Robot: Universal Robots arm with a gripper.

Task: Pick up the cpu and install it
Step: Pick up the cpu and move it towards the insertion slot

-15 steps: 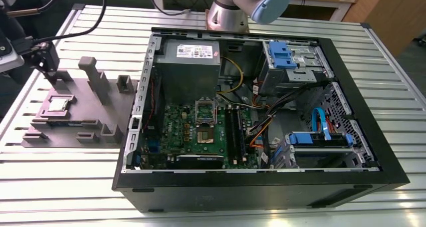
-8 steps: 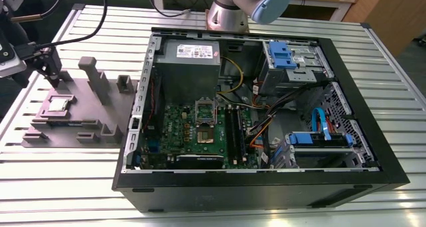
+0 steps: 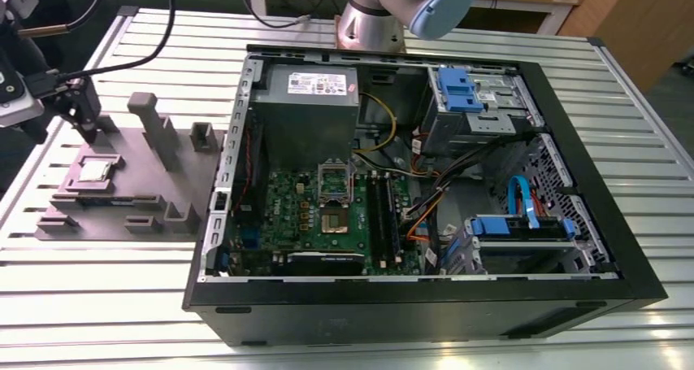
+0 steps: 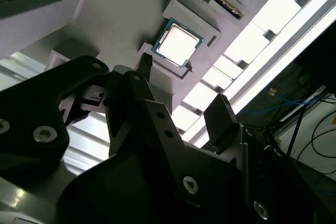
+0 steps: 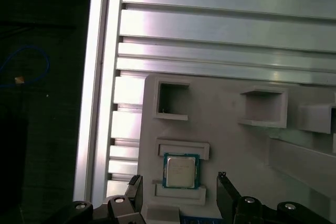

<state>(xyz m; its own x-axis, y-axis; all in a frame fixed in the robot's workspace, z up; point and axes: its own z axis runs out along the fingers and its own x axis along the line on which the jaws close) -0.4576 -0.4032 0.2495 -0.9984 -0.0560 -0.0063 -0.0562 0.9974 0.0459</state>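
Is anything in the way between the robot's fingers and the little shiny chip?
No, nothing visible. The gripper hangs open above the cpu, which lies bare in its pocket on the grey holder. Both wrist views show only open air between them.

Workshop setting, ribbed metal counter under bright light.
The counter [image 3: 109, 297] is silvery aluminium with long parallel slats, glaring white in both wrist views [image 5: 220, 24] [image 4: 294, 3]. Behind it in the exterior view stand a white-framed table [image 3: 521, 4] and a brown wooden panel [image 3: 635, 24]. Past the counter's edge the floor [image 5: 37, 140] is dark, with a blue cable [image 5: 31, 59] lying loose.
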